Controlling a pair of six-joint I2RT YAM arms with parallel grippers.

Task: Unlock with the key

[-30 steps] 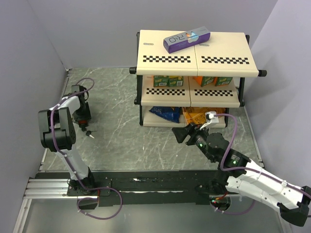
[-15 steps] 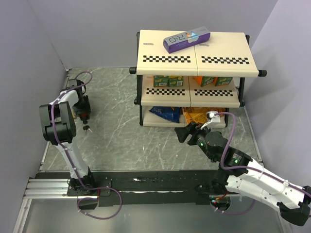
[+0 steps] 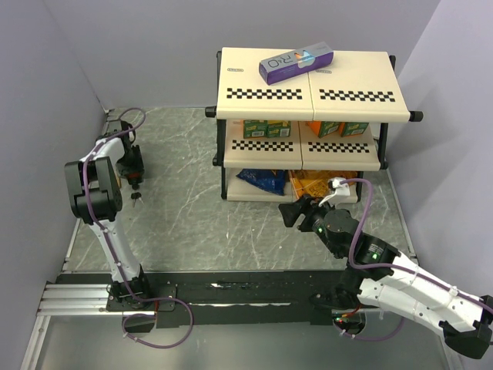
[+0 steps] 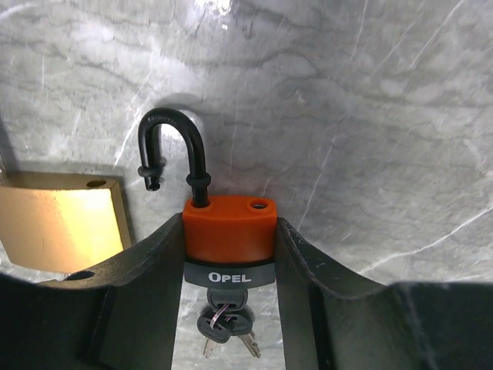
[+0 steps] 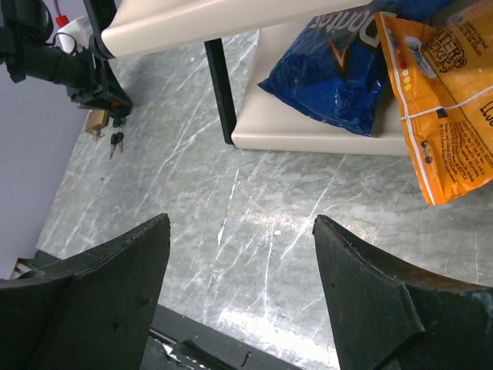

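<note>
The left gripper (image 4: 229, 248) clasps the orange padlock (image 4: 228, 222), its shackle (image 4: 174, 142) at twelve o'clock sprung free and the key (image 4: 222, 322) seated at six o'clock, so unlocking looks done and the next move is probably a gentle release, while the right gripper (image 5: 240, 258) hangs agape.

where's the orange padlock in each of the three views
Top external: far left by the wall, the padlock is a small orange speck at the arm's tip.
Left wrist: centre, clamped in the left gripper, with its shackle swung open.
Right wrist: upper left corner, tiny, at the end of the far arm.
Shared landmark: the keys hanging under the padlock, seen in all three.
</note>
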